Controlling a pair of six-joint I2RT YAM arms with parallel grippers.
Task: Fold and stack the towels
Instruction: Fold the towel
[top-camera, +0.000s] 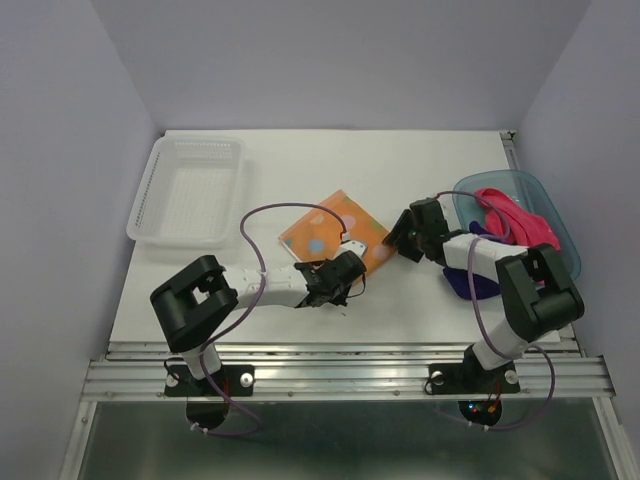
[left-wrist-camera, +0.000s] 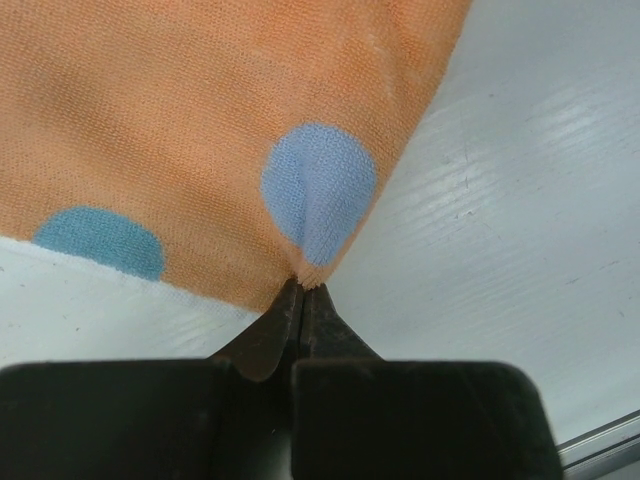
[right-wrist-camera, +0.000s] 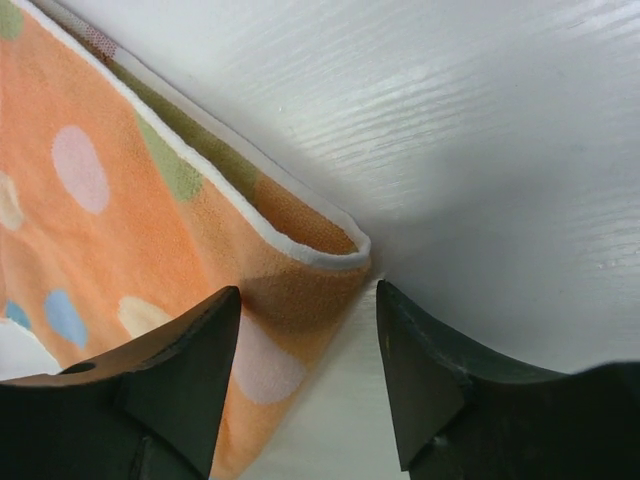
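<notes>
Orange dotted towel (top-camera: 330, 238) is the one in work: you're in the fold step, and the stack isn't started. Left gripper (left-wrist-camera: 300, 290) is clamped tight on the towel's near corner, with fabric right at the tips. The left arm lies low, reaching in from its base with the wrist down near the cloth.

The towel sits mid-table (top-camera: 420, 160), turned like a diamond. The right wrist view shows a doubled edge, so I'd judge at least one fold is in.

Right gripper (right-wrist-camera: 308, 288) is spread wide, one finger either side of the towel's right corner, holding nothing. The right arm is bent back from its base, elbow high, wrist aimed in toward centre.

Next move, my read: close the right on that corner, then lift both corners together and carry them across. Keep them level or the layers skew.

Dark purple towel (top-camera: 475, 283) lies under the right arm and is mostly hidden. Pink-red towel (top-camera: 515, 215) is crumpled in the teal tub (top-camera: 545, 190). Clear plastic basket (top-camera: 145, 195) is far left, not involved.
</notes>
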